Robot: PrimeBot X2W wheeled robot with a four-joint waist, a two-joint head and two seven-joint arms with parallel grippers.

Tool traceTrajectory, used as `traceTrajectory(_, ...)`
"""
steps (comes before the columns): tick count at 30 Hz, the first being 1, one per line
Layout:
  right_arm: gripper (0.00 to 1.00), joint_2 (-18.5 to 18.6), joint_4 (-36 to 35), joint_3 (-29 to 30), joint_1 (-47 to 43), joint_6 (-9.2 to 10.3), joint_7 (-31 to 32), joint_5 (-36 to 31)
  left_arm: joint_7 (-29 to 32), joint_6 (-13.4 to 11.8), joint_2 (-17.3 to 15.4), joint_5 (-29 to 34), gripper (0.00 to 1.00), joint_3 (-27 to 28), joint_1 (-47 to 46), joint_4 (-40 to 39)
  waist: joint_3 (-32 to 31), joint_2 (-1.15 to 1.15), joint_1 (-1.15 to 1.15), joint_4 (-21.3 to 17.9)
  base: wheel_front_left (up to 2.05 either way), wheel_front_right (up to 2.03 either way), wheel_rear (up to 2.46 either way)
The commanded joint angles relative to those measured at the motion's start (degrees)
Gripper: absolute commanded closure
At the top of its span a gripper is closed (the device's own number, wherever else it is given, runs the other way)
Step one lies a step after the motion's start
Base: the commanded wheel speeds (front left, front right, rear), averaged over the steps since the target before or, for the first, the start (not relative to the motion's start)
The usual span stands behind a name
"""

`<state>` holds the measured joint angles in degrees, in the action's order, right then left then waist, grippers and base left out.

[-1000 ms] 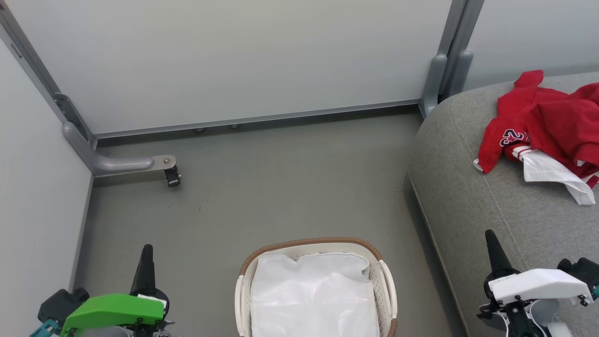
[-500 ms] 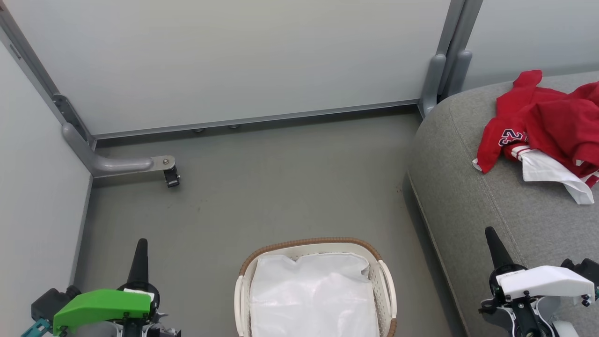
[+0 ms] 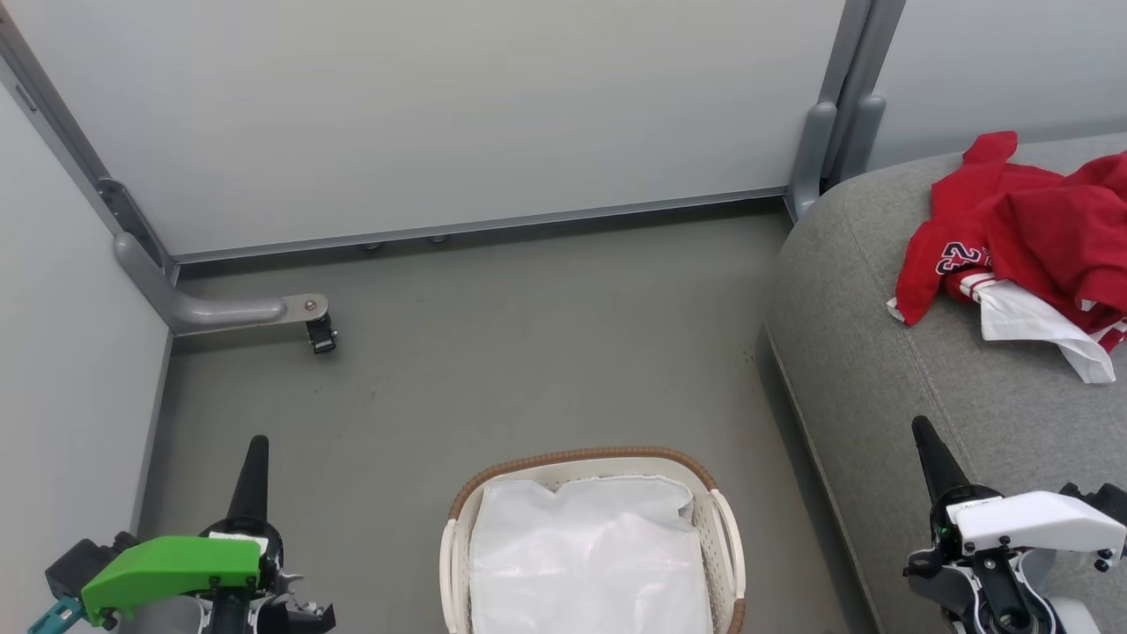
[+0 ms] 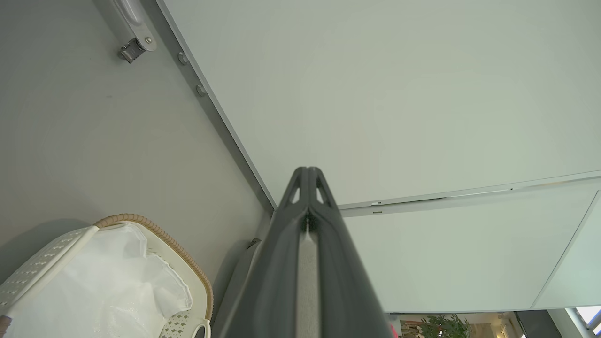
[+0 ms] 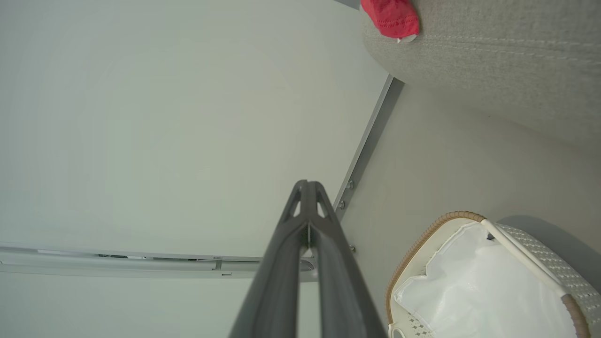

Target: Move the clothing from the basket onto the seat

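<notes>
Nearest, the left gripper (image 3: 253,471) and the right gripper (image 3: 931,453) are seen low at either side, each with fingers pressed together and nothing pinched. Between them the basket (image 3: 581,456) is found on the floor (image 3: 528,352), with just its white liner (image 3: 590,555) seen inside. Further off, the red clothing (image 3: 1030,233) is heaped on the grey seat (image 3: 880,370), well apart from the basket. The transfer is judged not yet done; next, moving the clothing into the basket is called for.

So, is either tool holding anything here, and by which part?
Nothing is held. The left tool and right tool are both shut and empty; the clothing lies on the seat.
</notes>
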<state>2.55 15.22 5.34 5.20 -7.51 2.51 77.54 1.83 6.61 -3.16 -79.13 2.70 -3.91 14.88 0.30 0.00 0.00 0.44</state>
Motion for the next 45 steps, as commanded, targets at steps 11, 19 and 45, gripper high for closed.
traceTrajectory(11, 1.00, 0.38, -0.79, 0.60, 0.88, 0.03, 1.53, 5.51, 1.65, 0.54, -0.33, -5.17, 1.00, 1.40, -1.79, -0.69, -0.04, 0.00, 0.00, -0.13, 0.00, 0.00, 0.00)
traceTrajectory(19, 1.00, 0.42, -0.96, 0.83, 1.08, 0.03, 2.44, 8.64, 2.61, 0.71, -0.30, -8.03, 1.00, 2.12, -2.08, -0.79, -0.06, 0.00, 0.00, -0.23, 0.00, 0.00, 0.00)
traceTrajectory(45, 1.00, 0.48, -1.35, 1.28, 1.23, 0.03, 4.21, 14.98, 4.62, 1.06, -0.13, -13.71, 1.00, 3.62, -2.58, -0.89, -0.12, 0.00, 0.00, -0.44, 0.00, 0.00, 0.00)
